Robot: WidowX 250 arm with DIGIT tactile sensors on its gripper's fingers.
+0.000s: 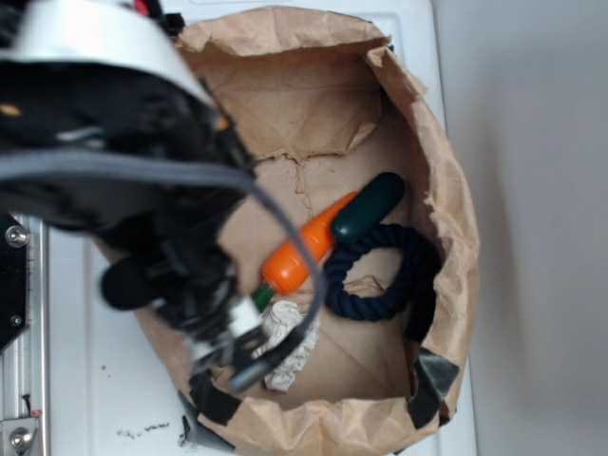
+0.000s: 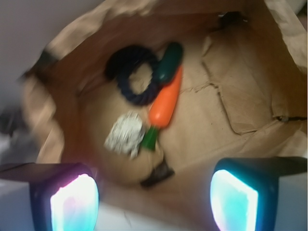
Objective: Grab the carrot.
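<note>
The orange carrot lies slantwise on the floor of a brown paper bag, its green stem stub at the lower left. It also shows in the wrist view. Its tip touches a dark green oblong toy, and a navy rope ring lies beside it. My gripper hangs over the bag's near-left rim, left of and below the stem end. In the wrist view my gripper is open and empty, its two glowing pads wide apart, above the bag's edge.
A crumpled white paper ball lies by the carrot's stem, close to my gripper. The bag's walls stand up all round, with black tape on the near corners. The bag sits on a white surface.
</note>
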